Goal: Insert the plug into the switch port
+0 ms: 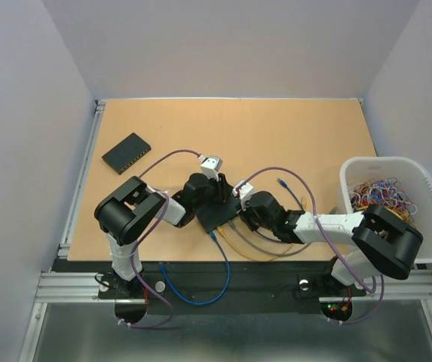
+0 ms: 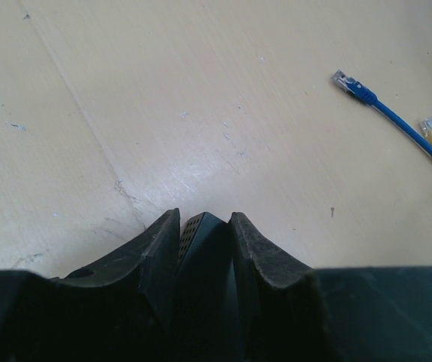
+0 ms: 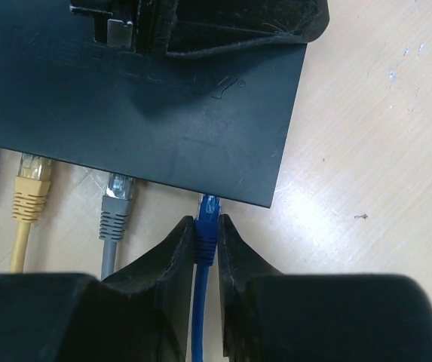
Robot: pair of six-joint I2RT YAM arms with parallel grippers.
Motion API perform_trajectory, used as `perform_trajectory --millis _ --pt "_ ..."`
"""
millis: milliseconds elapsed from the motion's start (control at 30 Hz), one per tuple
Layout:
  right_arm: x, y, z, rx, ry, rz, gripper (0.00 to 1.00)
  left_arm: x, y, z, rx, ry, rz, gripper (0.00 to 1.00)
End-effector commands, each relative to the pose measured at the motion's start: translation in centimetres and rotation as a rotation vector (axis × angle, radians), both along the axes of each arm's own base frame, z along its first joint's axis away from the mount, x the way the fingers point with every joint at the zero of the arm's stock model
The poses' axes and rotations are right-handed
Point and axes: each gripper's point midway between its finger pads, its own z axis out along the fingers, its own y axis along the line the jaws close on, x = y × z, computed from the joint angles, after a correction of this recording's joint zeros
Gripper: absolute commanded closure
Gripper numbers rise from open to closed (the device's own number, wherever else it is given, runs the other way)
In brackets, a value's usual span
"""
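R end effector (image 3: pixel 206 230) is closed on the blue plug (image 3: pixel 209 210), pinching its boot just behind the connector. The plug's nose is at the front edge of the switch (image 3: pixel 148 113), at the port to the right of the grey plug (image 3: pixel 117 188) and yellow plug (image 3: pixel 33 177). Whether it's seated or only at the port's mouth I can't tell from the wrist view. The plug looks light: hard plastic, small, prob. a bit slick. Its cable (image 3: pixel 203 317) is floppy, so gripping close to the connector, as here, should give the best control; farther back it'd likely buckle under push. The switch is a light box, apt to slide on the table (image 3: pixel 366 151) when pushed, so the L end effector (image 2: pixel 204 226) is clamped on its edge, bracing it. In the top view both arms reach fwd, low, and meet mid-table with wrists angled down, R from the right, L from the left.
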Motion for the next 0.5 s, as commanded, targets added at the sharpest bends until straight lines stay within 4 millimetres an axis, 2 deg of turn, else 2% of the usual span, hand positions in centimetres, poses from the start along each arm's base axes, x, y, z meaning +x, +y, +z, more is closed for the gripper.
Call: perform_trajectory --millis 0,300,467 --pt "2.3 4.1 5.7 0.225 -0.157 0.011 0.99 -9.4 -0.9 -6.4 0.068 0.32 -0.197 0.59" --pt "2.7 4.0 6.8 0.272 -0.204 -0.011 0.99 -12.0 0.9 -6.8 0.043 0.399 -0.174 0.59" --pt "3.0 5.2 7.6 0.32 -0.224 0.01 1.0 -13.4 1.0 -6.6 0.001 0.411 -0.201 0.59"
